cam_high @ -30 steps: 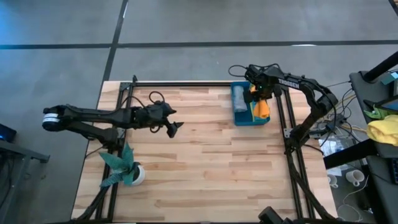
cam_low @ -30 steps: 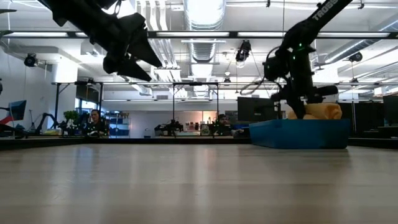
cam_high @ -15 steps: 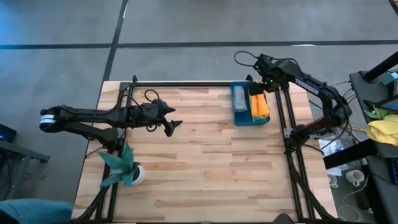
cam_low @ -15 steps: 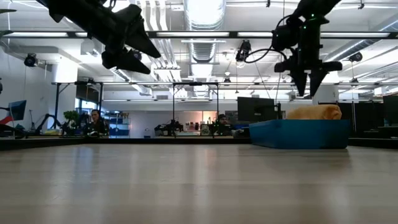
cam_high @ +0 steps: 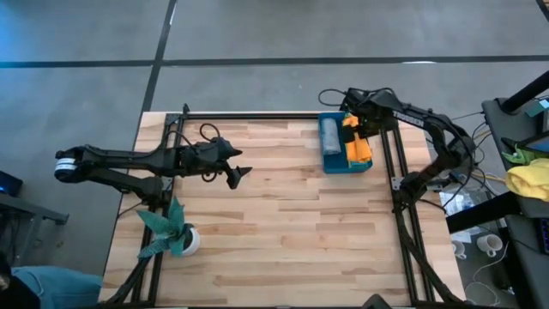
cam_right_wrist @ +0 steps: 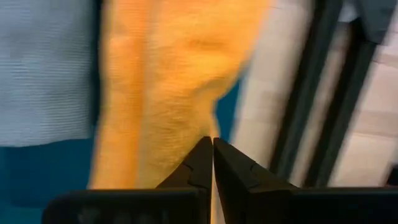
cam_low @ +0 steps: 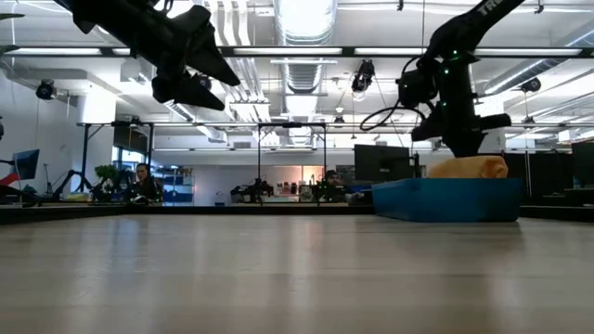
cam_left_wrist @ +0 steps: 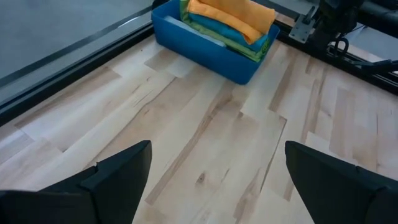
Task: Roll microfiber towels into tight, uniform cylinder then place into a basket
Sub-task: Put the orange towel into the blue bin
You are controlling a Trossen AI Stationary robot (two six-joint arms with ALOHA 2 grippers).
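The teal-blue basket point(cam_high: 345, 166) stands at the table's far right. In it lie a rolled orange towel point(cam_high: 361, 149), a grey towel point(cam_high: 330, 137) and green and turquoise cloth point(cam_left_wrist: 231, 38) under the orange one. My right gripper point(cam_right_wrist: 212, 149) points down just above the orange towel's far end point(cam_low: 469, 167). It is shut with nothing between its fingers. My left gripper point(cam_high: 240, 174) hangs open above the table's left middle, holding nothing point(cam_left_wrist: 217, 180).
A potted plant point(cam_high: 174, 233) stands near the table's left front. Black frame rails point(cam_high: 388, 163) run just right of the basket. A yellow cloth heap point(cam_high: 530, 178) lies off the table at the right. Bare wood point(cam_high: 292, 223) spans the middle.
My right gripper has risen out of the basket with its fingers apart, leaving the orange towel lying there. It has then shut and come back down a little over the towel's far end.
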